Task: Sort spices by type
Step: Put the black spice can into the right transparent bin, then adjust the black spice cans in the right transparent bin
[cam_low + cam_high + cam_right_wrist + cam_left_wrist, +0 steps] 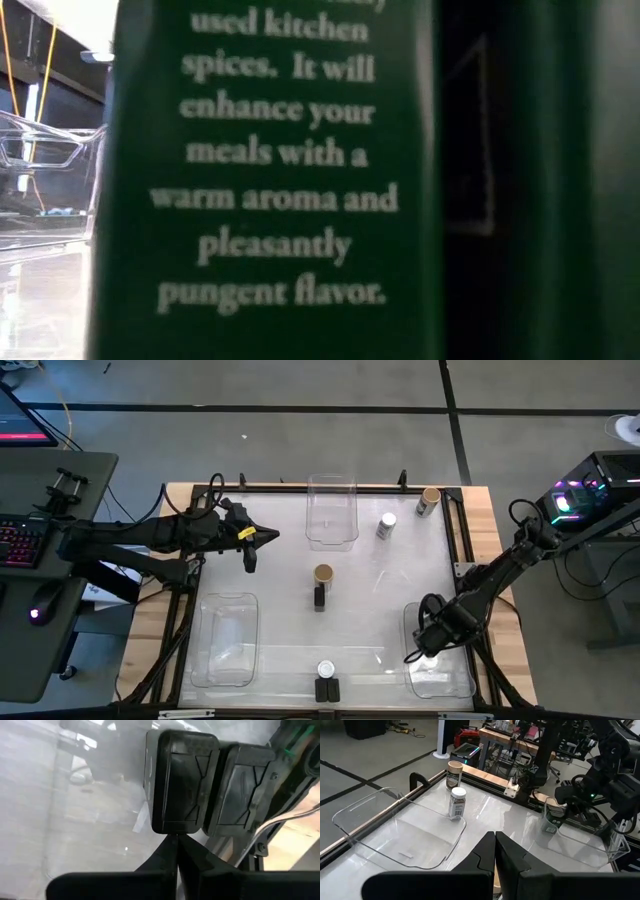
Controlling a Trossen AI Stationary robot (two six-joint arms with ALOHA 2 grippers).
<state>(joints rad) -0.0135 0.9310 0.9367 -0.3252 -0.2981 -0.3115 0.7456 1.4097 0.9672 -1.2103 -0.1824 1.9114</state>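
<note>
- The left gripper [250, 560] hung over the upper left of the table in the high view, with its fingers pressed together and holding nothing.
- The right gripper [420, 653] was low over the clear bin [412, 622] at the lower right, fingers together too, and empty.
- The spices were spread out: a tan-lid jar [323, 574] touching a black box [319, 598] in the middle, a white-lid jar [386, 525] and another tan-lid jar [428, 501] at the upper right, and a white-lid jar [326, 670] with two black boxes [327, 690] at the bottom middle.
- The middle jar and box touched, so grabbing one could knock the other over.
- The jars at the upper right were tall and thin, so a bump from shut fingers could tip them and make them roll.
- The right gripper was so close to the bin that a quick move could push the bin.
- A box stood right against the low camera, so that view could not help watch the arms.
</note>
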